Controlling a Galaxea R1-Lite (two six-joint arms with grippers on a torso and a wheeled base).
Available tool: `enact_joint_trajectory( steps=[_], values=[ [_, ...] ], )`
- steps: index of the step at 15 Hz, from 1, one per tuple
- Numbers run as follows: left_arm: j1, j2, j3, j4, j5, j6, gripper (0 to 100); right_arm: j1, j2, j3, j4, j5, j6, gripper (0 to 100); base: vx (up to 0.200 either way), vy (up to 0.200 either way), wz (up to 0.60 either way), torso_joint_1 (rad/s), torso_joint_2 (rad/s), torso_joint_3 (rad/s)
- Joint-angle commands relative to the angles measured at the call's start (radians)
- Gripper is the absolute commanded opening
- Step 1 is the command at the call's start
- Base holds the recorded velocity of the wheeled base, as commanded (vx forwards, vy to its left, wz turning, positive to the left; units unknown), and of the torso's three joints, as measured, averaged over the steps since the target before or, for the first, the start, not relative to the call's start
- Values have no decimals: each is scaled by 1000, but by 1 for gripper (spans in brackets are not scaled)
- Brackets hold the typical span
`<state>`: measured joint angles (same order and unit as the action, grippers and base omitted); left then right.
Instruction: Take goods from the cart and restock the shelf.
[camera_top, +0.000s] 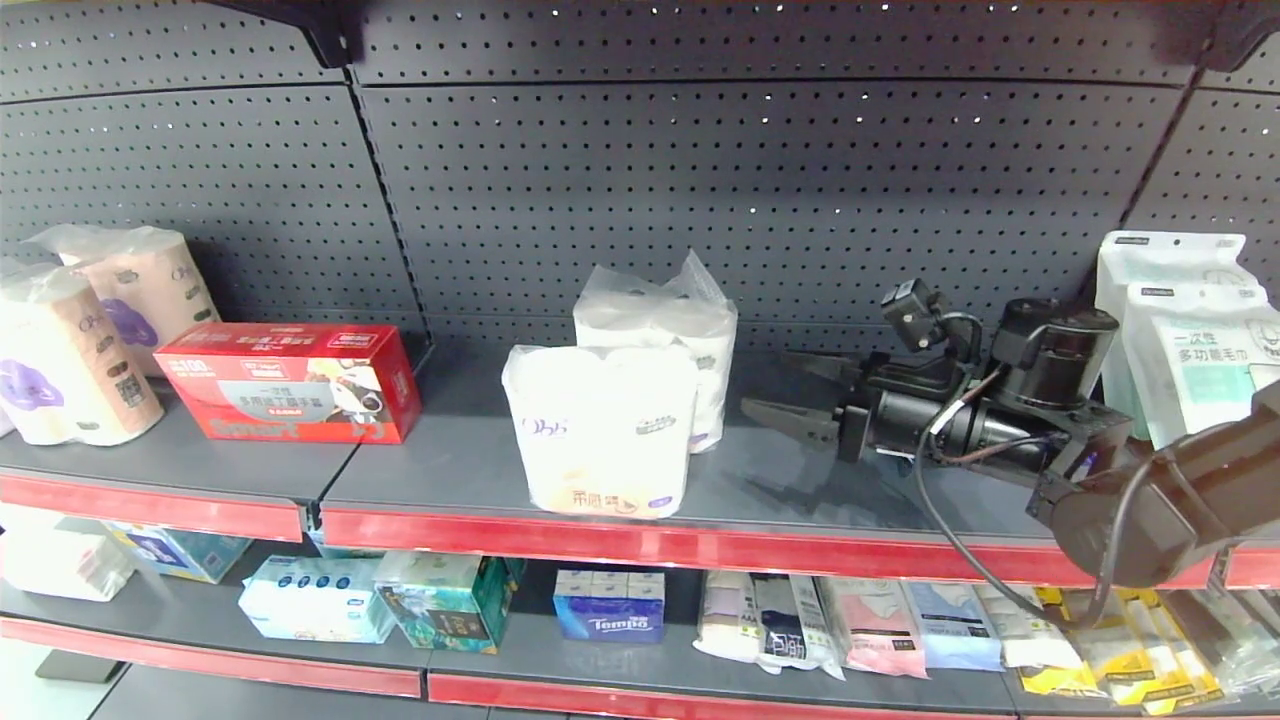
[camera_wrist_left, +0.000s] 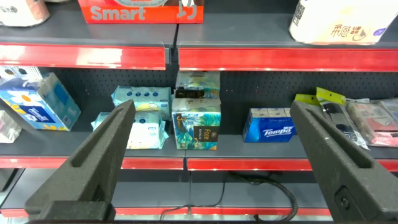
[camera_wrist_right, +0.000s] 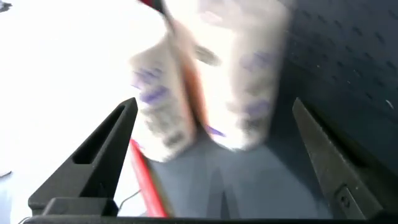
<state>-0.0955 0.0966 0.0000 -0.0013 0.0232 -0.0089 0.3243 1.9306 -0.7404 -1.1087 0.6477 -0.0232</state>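
Observation:
Two white toilet-roll packs stand in the middle of the upper shelf: one at the front edge, one behind it. My right gripper hovers low over the shelf just right of them, open and empty, pointing at the packs. In the right wrist view the right gripper has its jaws wide apart, with the front pack and the rear pack ahead, apart from the fingers. My left gripper is open and empty, held lower, facing the lower shelf's tissue boxes.
A red box and wrapped paper rolls stand at the shelf's left. White pouches stand behind the right arm. Tissue packs and flat packets line the lower shelf. Pegboard backs the shelf.

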Motion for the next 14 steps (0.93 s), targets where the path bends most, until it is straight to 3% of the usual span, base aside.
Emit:
enact_joint_trajectory(
  steps=[1,11,14],
  values=[
    [0,2,0,0,0,0,100,70,-13,6,-17,-23,2,100,0,0,0,0,0,0],
    [0,2,0,0,0,0,100,177,21,9,-72,-79,-3,100,0,0,0,0,0,0],
    [0,2,0,0,0,0,100,174,31,36,-99,-112,-41,100,0,0,0,0,0,0]
  ],
)
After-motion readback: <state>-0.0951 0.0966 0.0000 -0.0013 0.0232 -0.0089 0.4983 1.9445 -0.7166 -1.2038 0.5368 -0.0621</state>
